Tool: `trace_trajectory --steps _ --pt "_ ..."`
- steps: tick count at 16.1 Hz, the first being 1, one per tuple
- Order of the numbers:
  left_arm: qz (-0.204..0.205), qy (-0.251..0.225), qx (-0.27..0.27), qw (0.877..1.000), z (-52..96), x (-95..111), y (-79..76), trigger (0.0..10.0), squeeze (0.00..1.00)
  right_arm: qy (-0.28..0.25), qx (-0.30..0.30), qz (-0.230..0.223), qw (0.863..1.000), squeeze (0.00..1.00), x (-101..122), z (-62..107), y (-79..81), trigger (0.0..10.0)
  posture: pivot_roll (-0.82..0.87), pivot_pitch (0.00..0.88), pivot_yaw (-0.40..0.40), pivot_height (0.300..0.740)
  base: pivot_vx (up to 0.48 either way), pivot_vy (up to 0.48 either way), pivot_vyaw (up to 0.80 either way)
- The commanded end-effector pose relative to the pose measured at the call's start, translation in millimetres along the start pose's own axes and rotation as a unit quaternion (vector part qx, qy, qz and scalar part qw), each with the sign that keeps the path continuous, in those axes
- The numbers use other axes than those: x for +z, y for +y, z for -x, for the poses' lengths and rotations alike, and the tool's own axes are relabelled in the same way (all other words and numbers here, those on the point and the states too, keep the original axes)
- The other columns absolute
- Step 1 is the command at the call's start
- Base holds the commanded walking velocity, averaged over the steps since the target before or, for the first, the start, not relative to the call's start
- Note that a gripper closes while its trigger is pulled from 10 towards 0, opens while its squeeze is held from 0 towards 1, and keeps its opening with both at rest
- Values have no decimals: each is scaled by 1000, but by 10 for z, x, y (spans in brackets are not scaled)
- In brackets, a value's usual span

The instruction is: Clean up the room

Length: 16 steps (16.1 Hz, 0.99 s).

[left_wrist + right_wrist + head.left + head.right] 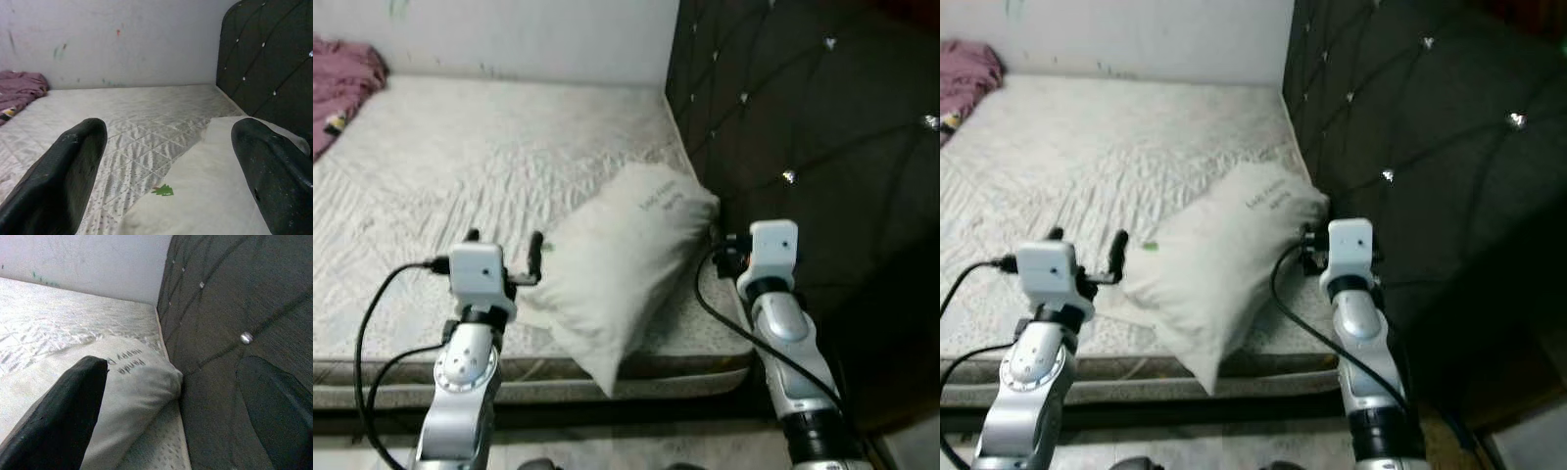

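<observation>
A white pillow (617, 269) with small printed text lies at the near right corner of the mattress (460, 166), one corner hanging over the front edge. My left gripper (504, 243) is open just left of the pillow, over the mattress. In the left wrist view the pillow (220, 191) lies beyond and between the spread fingers (58, 166). My right gripper (171, 396) is open at the pillow's right end (132, 377), close to the headboard (230, 308). Nothing is held.
The dark tufted headboard (813, 127) rises on the right of the bed. A crumpled pink blanket (342, 83) lies at the far left of the mattress. A pale wall (529, 34) runs behind. The bed's front edge (538, 382) is just below my arms.
</observation>
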<state>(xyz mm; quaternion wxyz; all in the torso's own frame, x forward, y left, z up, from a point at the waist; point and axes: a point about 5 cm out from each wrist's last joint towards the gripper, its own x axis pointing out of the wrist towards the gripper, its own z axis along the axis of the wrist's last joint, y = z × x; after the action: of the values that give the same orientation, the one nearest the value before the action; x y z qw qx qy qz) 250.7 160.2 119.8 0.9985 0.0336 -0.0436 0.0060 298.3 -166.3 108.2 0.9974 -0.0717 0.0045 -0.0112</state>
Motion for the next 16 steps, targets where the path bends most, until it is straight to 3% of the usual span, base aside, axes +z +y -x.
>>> trace_trajectory --steps 1,4,13,16 --pt "4 5 9 1000 4 -4 13 10000 0 -5 -5 -2 1000 0 20 -7 -41 10000 28 11 -33 740 0 0 0" --pt "-17 -2 8 1000 21 2 30 10000 0 -5 -4 -7 1000 0 19 10 -27 10000 28 8 -33 740 0 0 0" --pt "9 2 -7 1000 14 -5 5 10000 0 2 -7 -11 1000 0 -6 15 -25 10000 27 9 -29 740 0 0 0" --pt "14 2 -10 1000 8 -5 -6 10000 0 3 -8 -9 1000 0 -4 6 -33 10000 25 10 -33 740 0 394 0"
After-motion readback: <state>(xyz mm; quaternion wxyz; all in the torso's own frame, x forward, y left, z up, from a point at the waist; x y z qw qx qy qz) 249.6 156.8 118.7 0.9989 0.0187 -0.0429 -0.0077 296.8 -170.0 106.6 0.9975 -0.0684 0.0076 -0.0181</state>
